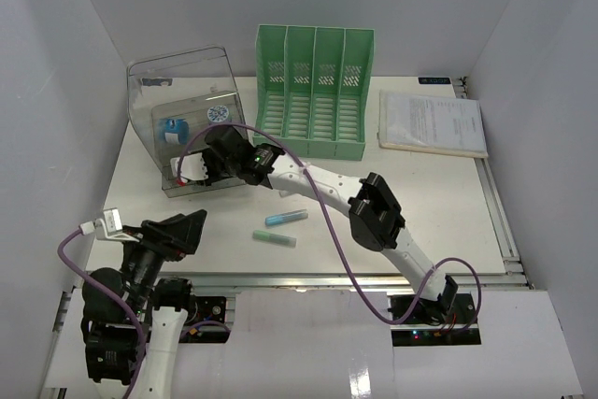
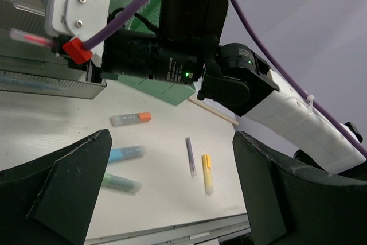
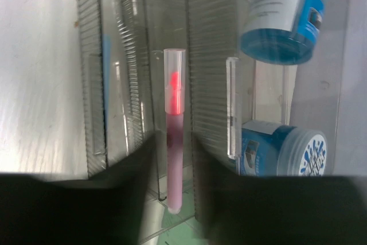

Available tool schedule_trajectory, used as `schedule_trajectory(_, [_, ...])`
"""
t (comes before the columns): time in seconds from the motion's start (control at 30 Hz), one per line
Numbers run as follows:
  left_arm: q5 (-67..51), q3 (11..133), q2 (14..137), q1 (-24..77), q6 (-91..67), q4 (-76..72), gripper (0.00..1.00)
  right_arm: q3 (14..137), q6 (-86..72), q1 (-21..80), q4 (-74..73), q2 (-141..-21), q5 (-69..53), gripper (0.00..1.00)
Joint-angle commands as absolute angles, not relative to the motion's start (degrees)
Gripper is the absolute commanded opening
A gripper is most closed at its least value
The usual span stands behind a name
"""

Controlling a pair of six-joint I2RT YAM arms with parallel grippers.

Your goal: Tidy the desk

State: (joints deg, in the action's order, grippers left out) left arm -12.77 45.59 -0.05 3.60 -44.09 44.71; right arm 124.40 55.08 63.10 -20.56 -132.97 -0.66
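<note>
**Step in hand:** stowing a pen in the drawer box; judged part-way through the tidy-up.

1. Left gripper [image 1: 192, 228], nearest you: jaws spread wide, nothing between them, hanging over the near-left of the large flat white desk [image 1: 420, 203], which lies under everything listed.
2. Loose on the desk, mid-field:
   - blue highlighter [image 1: 286, 218]
   - pale green highlighter [image 1: 274, 238]
   - orange-capped grey marker [image 2: 131, 119]
   - slim purple pen [image 2: 190, 156]
   - yellow highlighter [image 2: 207, 173]
3. Right gripper [image 3: 174, 142], reaching into the clear plastic drawer box [image 1: 163, 91]: jaws a little apart on either side of the pink highlighter with a clear cap [image 3: 175, 124]. They appear not to be pinching it.
4. Drawer box contents: the pink highlighter lies lengthwise in a narrow ribbed compartment. Two blue round jars [image 3: 284, 15] sit in the neighbouring section.
5. Green slotted plastic file rack [image 1: 271, 53], far centre: four slots, nothing visible in them.
6. Stack of printed white papers [image 1: 432, 123], far right, flat on the desk beside the rack.

**Next move, as judged:** back the right fingers straight out without dragging the pen, then fetch one of the loose markers.
</note>
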Motion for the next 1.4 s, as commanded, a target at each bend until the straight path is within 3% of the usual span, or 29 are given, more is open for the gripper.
schedule_trajectory(0.0, [-16.97, 44.88, -2.72, 3.43, -44.15, 44.99, 0.98, 122.44, 53.02, 62.39, -14.53, -130.63, 1.85, 0.77])
schedule_trajectory(0.17, [-23.02, 43.89, -2.14, 3.43, -45.73, 43.08, 0.96, 118.02, 50.69, 62.06, -19.07, -124.0, -1.68, 0.83])
schedule_trajectory(0.33, [-37.87, 37.97, 0.39, 1.12, -51.33, 36.19, 0.81, 106.0, 49.43, 57.42, -31.66, -107.1, -14.73, 0.84])
schedule_trajectory(0.47, [-48.92, 33.7, 3.49, -7.79, -53.45, 32.64, 0.77, 91.09, 44.31, 45.06, -35.46, -95.1, -30.53, 0.82])
schedule_trajectory(0.57, [-59.35, 32.23, 5.19, -15.52, -52.55, 32.42, 0.76, 79.0, 41.35, 28.06, -35.03, -84.36, -40.61, 0.79])
schedule_trajectory(0.73, [-57.56, 30.23, 5.27, -18.67, -54.26, 31.19, 0.79, 58.97, 33.72, 9.47, -28.8, -71.9, -51.75, 0.79])
schedule_trajectory(0.9, [-54.39, 28.08, 7.27, -18.72, -56.29, 29.53, 0.84, 48.61, 24.2, -0.71, -21.32, -68.56, -58.42, 0.81])
schedule_trajectory(1.37, [-47.07, 27.6, 16.65, -18.68, -60.99, 21.63, 0.86, 47.42, 22.33, -9.62, -21.45, -65.92, -60.16, 0.84])
